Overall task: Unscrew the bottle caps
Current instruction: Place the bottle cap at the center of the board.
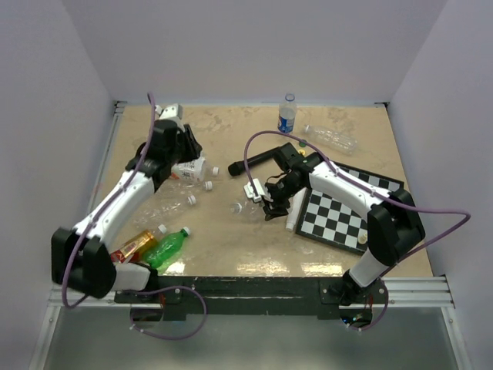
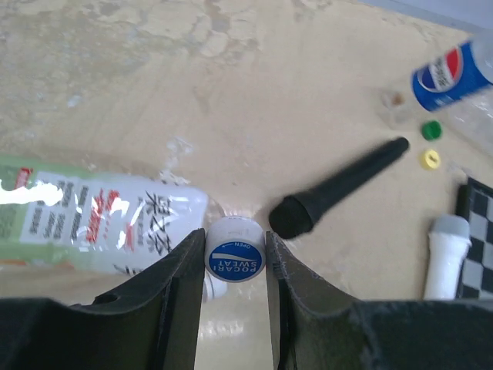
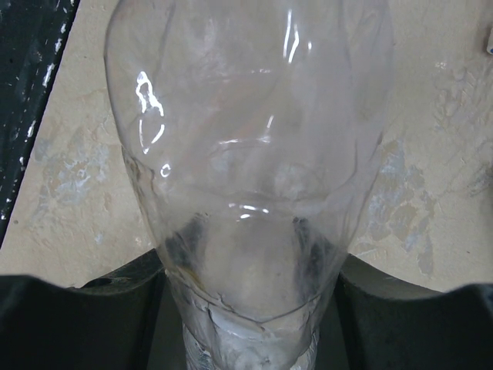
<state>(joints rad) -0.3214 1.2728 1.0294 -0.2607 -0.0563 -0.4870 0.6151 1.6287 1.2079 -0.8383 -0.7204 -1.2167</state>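
Beige table (image 1: pixel 231 139): upper left, left gripper (image 2: pixel 235 266) pinches a white cap (image 2: pixel 235 256), already twisted off; right gripper (image 3: pixel 250 297) braces a clear bottle (image 3: pixel 246 154).

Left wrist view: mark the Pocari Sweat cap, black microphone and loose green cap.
Pocari Sweat cap (image 2: pixel 236 260), left wrist view, printed top face.
black microphone (image 2: pixel 350 179), left wrist view, mid-handle.
loose green cap (image 2: pixel 432 130), left wrist view, centre.

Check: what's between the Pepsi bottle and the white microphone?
Two loose caps, a green cap and a yellow cap, lie between the Pepsi bottle and white microphone; the left wrist view shows it.
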